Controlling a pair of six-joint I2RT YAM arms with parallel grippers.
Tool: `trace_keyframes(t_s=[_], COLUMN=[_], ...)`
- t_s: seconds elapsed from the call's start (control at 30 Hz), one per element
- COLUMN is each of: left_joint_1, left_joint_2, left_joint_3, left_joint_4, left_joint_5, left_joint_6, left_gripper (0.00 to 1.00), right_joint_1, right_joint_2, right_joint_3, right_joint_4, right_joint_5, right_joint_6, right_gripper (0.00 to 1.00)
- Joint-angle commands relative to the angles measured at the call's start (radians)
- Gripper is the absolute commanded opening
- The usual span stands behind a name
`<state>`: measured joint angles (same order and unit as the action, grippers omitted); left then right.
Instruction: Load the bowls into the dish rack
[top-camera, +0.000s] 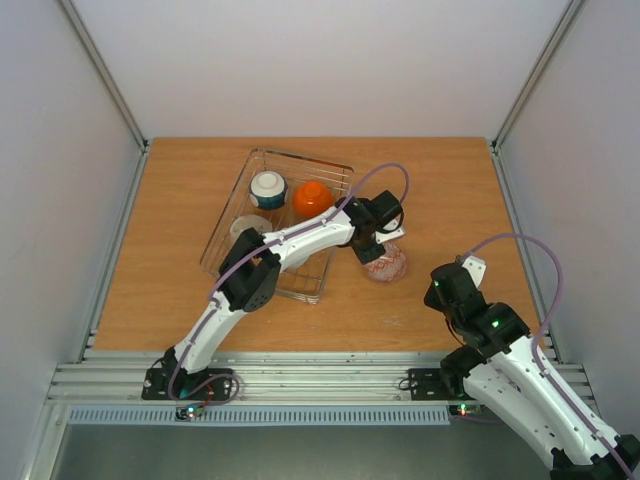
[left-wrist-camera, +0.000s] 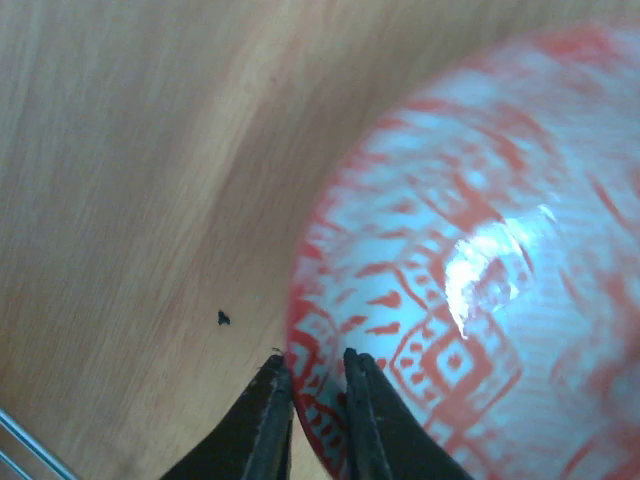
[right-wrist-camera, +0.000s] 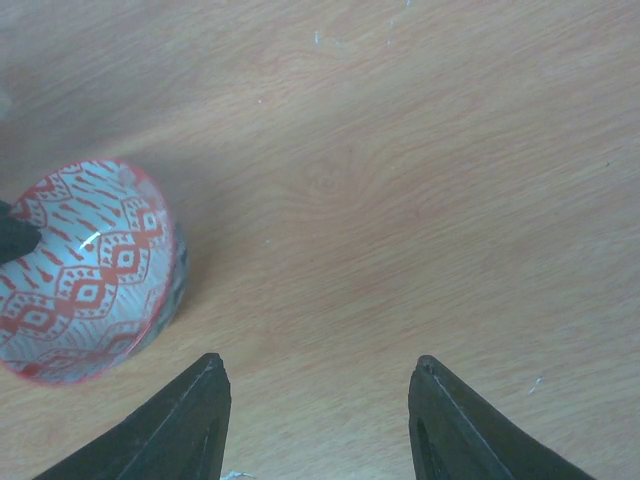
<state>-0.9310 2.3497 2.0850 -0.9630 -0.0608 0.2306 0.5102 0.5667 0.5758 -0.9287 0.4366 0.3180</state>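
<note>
Pale walls (top-camera: 330, 60) close around a wooden surface (top-camera: 180, 290) on three sides. On its far left half stands the dish rack (top-camera: 222, 228), made of silver wire. A teal-banded bowl (top-camera: 268, 188) and an orange bowl (top-camera: 313, 198) sit side by side in its far part, and a pale bowl (top-camera: 248, 228) sits nearer, by the left wall of the rack.

A fourth bowl, the red-patterned bowl (top-camera: 388, 265), is outside the rack, just beside its right side, on the surface. Its inside is light blue with red diamonds and small dashes, and it looks tilted.

The left arm (top-camera: 300, 235) stretches diagonally over the near right part of the rack, with its wrist bent down to this bowl. The left fingers (left-wrist-camera: 318, 385) are clenched on the rim of the bowl, one finger on each side of it.

The right arm (top-camera: 520, 370) is folded close to its base. The right fingers (right-wrist-camera: 315, 420) are about half open and hold nothing; they hang above bare wood, with the red-patterned bowl off to one side of them.
</note>
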Motion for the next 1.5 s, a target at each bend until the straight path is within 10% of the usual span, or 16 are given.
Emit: trace_keyframes(t_s=[0.0,0.23,0.6,1.0,1.47], left_joint_1=[-0.002,0.018,0.258,0.331,0.354], left_joint_2=[0.039,-0.072,-0.324,-0.332,-0.373], left_joint_3=[0.016,-0.034,-0.126,-0.253,-0.389], left_joint_4=[-0.022,0.016,0.045,0.105,0.283], left_joint_5=[0.029,0.057,0.606,1.073,1.173], left_joint_6=[-0.01,-0.018,-0.159,-0.215,-0.298], left_gripper=[0.06,0.0,0.0,0.0,0.0], right_joint_1=[-0.004,-0.004,-0.004,-0.005,-0.006], right_joint_2=[-0.013,-0.008,-0.167,0.15,0.139], right_joint_3=[-0.01,-0.004,-0.012,0.103,0.091], right_joint_4=[-0.006,0.001,0.236,0.591,0.758], right_joint_5=[0.003,-0.01,-0.374,-0.657,-0.662], right_joint_6=[0.012,0.003,-0.1,-0.135,-0.101], right_gripper=[0.5,0.5,0.8,0.82,0.84])
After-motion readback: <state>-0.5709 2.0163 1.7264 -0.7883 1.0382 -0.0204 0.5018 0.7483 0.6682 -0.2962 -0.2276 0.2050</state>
